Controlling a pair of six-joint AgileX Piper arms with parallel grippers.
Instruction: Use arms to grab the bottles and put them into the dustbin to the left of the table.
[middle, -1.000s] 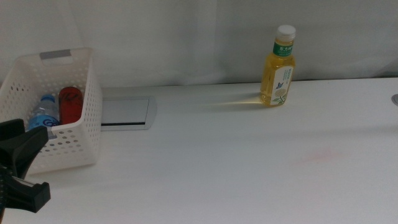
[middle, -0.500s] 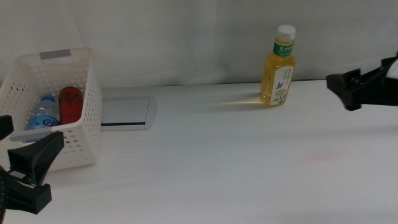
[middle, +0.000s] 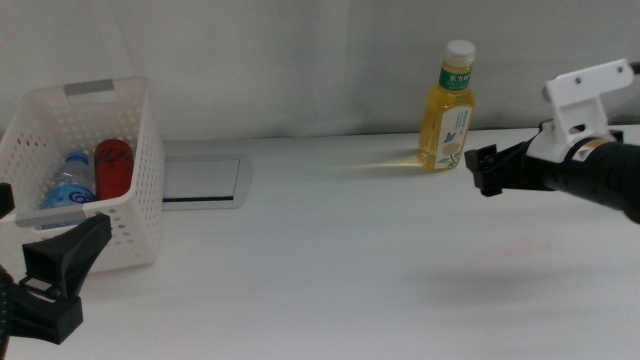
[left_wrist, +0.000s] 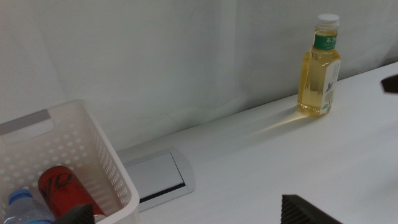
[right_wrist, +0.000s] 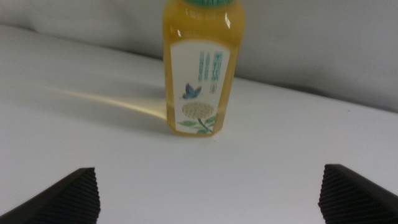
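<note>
Right gripper (middle: 484, 170), jaws spread wide, has advanced close beside the yellow-drink bottle (middle: 447, 108)

Yellow-drink bottle (right_wrist: 202, 68) label: butterfly and flower picture, print too blurred to read. Legible text on the green neck band: 东方.

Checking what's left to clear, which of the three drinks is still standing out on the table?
The yellow-drink bottle with the white cap, upright near the wall. The water bottle and red can already sit in the white basket.
</note>
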